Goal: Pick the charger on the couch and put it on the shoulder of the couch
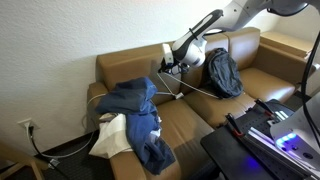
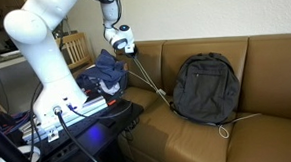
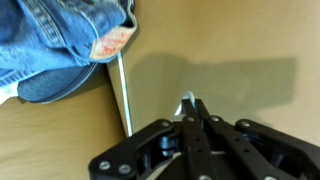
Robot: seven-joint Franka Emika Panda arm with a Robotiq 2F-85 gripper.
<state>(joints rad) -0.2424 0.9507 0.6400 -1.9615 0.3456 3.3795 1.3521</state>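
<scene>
pinching the charger point(image 3: 186, 100), tool point(image 3: 191, 110) hovers over couch point(image 1: 186, 118).

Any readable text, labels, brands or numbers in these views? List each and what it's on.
No text reads legibly in any view.
Reddish patch on the jeans: may carry print, too blurred to read.
Backpack: no logo can be made out, too small.
Charger pinched in the tool: only a white sliver shows, no marking visible.

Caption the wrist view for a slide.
Shut tool pinches the white charger over the tan couch, cord trailing beside blue jeans.
</scene>
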